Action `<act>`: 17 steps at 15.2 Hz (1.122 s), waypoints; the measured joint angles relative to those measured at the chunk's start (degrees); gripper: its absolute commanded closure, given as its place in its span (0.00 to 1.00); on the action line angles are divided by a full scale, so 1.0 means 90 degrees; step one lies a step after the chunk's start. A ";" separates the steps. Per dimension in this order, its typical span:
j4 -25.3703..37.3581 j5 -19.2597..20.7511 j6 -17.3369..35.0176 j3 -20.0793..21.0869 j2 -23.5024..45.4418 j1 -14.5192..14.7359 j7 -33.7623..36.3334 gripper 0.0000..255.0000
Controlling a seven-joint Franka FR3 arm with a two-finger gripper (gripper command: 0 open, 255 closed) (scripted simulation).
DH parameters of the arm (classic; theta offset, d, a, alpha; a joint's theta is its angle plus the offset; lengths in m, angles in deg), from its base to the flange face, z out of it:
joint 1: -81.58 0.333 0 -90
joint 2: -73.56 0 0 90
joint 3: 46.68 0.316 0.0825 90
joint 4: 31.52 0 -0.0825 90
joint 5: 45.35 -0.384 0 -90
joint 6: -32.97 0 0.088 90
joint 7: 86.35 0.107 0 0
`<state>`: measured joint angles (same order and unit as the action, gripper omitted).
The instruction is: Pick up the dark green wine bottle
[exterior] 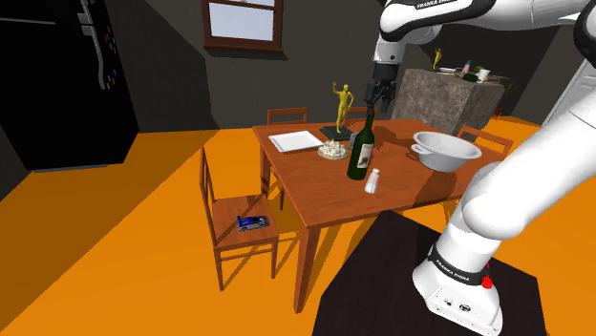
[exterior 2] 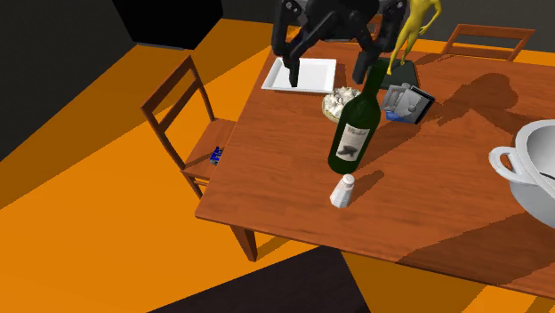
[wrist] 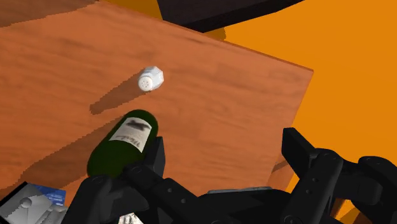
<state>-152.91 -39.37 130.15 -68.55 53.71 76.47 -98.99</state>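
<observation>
The dark green wine bottle (exterior: pixel 361 149) with a pale label stands upright near the middle of the brown wooden table (exterior: pixel 325 186). My black gripper (exterior: pixel 376 98) hangs just above its top, fingers pointing down and open. From the second exterior view the gripper (exterior 2: pixel 329 67) spreads wide, and one finger (exterior 2: pixel 365 64) sits right at the neck of the bottle (exterior 2: pixel 354 132). Looking down from the wrist, the bottle (wrist: pixel 124 141) lies under that finger (wrist: pixel 151 156), which hides its neck; the gap across to the other finger (wrist: pixel 300 151) holds nothing.
A white shaker (exterior 2: pixel 343 190) stands close in front of the bottle. A white two-handled bowl (exterior 2: pixel 534 169), a white plate (exterior 2: pixel 300 75), a small dish (exterior 2: pixel 338 103), a yellow figurine (exterior 2: pixel 414 27) and a dark flat item (exterior 2: pixel 407 100) share the table. Chairs (exterior: pixel 234 215) surround it.
</observation>
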 measured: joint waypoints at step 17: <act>0.2724 -0.1181 0.0220 -0.1111 0.3360 -0.0647 -0.2129 0.00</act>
<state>-128.39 -50.00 132.14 -78.54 83.95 70.65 -118.15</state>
